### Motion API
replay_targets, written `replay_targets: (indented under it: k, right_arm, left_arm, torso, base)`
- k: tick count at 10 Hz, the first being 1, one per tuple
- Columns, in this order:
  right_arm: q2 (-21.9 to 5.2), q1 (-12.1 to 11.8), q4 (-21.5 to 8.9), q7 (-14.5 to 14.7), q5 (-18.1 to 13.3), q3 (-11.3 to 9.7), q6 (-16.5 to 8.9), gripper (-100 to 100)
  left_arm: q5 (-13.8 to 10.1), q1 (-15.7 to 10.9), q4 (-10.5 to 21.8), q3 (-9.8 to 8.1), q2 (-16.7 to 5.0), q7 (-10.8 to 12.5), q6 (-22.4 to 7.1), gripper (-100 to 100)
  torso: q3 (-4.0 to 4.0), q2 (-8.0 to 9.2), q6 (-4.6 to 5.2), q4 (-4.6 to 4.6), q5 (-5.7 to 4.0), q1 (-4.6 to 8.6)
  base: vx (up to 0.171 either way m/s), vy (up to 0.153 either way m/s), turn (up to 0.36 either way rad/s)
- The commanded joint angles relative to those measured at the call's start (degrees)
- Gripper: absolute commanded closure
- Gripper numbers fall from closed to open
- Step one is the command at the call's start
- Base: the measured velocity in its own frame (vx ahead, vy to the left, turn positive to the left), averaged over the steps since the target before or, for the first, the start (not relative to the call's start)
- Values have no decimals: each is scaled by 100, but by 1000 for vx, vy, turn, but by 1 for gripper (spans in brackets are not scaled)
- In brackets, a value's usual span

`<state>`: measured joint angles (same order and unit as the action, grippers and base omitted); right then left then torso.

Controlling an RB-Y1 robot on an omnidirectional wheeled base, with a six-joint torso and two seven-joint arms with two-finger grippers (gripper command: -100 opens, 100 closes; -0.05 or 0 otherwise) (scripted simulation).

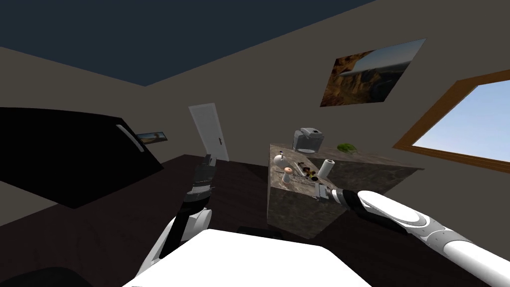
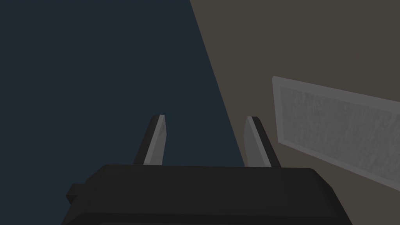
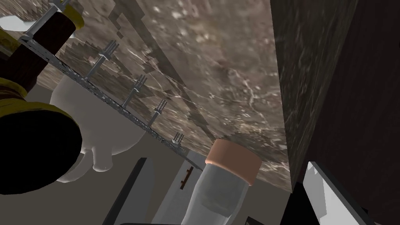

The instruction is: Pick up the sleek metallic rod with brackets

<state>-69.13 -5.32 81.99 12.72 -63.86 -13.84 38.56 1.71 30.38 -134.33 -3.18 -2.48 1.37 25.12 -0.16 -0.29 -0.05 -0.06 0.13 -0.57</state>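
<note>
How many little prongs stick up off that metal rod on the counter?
5 prongs in a row along the rod on the counter: one by the brown spool, three mid-rod, one nearest the pink-lidded jar. More may be hidden behind the spool.

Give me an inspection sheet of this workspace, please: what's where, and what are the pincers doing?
Surface: marbled stone counter, crowded.
Job's things: thin metal rod with brackets lies on counter, not held.
Clutter: peach-capped bottle, white jug, brown-and-yellow object beside rod; paper roll, grey machine farther back.
Pincers: left pincer open, raised, empty; right pincer at counter's near edge.
Cables: nothing seen.
Surroundings: white door, window, wall picture.
</note>
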Motion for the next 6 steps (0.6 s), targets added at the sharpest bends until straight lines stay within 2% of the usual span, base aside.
replay_targets:
  k: [1, 2, 4, 6]
  right_arm:
    - [-206, 56, -286, 80, -286, -74, 34, -100]
    - [-206, 56, -337, 80, -311, -74, 34, -100]
    - [-502, 85, -688, 128, -667, -147, 66, -100]
    - [-742, 101, -995, 168, -971, -212, 92, -100]
  left_arm:
    - [0, 0, 0, 0, 0, 0, 0, 0]
    - [0, 0, 0, 1, 1, 0, 0, 0]
    - [0, 0, 0, 0, 0, 0, 0, 0]
    - [0, 1, 0, 0, 0, 0, 0, 0]
  torso:
    - [0, 0, 0, 0, 0, 0]
    - [-6, -11, -2, -3, 7, -30]
    - [-5, -8, -1, -2, 0, 5]
    - [-17, -29, 0, -7, 4, -15]
  base:
    - [107, 246, 116]
    - [86, 170, 18]
    - [106, 144, 96]
    - [152, 212, 100]
